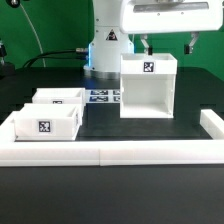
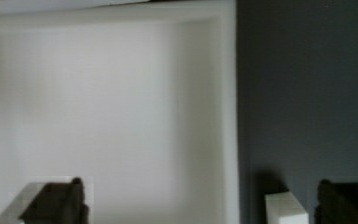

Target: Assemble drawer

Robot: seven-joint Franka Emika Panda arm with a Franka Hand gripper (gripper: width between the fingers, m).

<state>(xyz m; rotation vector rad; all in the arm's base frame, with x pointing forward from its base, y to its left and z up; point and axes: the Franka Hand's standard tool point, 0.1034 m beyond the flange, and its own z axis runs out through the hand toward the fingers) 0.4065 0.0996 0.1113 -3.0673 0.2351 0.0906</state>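
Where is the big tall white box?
The drawer casing stands toward the exterior view's right, under the gripper, beside the marker board.

My wrist view blurs and crops the casing [image 2: 105, 110]. By the far edge of the bench [image 1: 150, 135] it half-hides the marker board [image 1: 100, 97].

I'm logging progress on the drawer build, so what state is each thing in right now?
casing: upright on the table, front open, no tray inside.
front tray: outside the casing, open side up, empty.
rear tray: outside the casing, open side up, close behind the front tray.
gripper: open, above the casing, holding nothing.
marker board: lying flat on the table.
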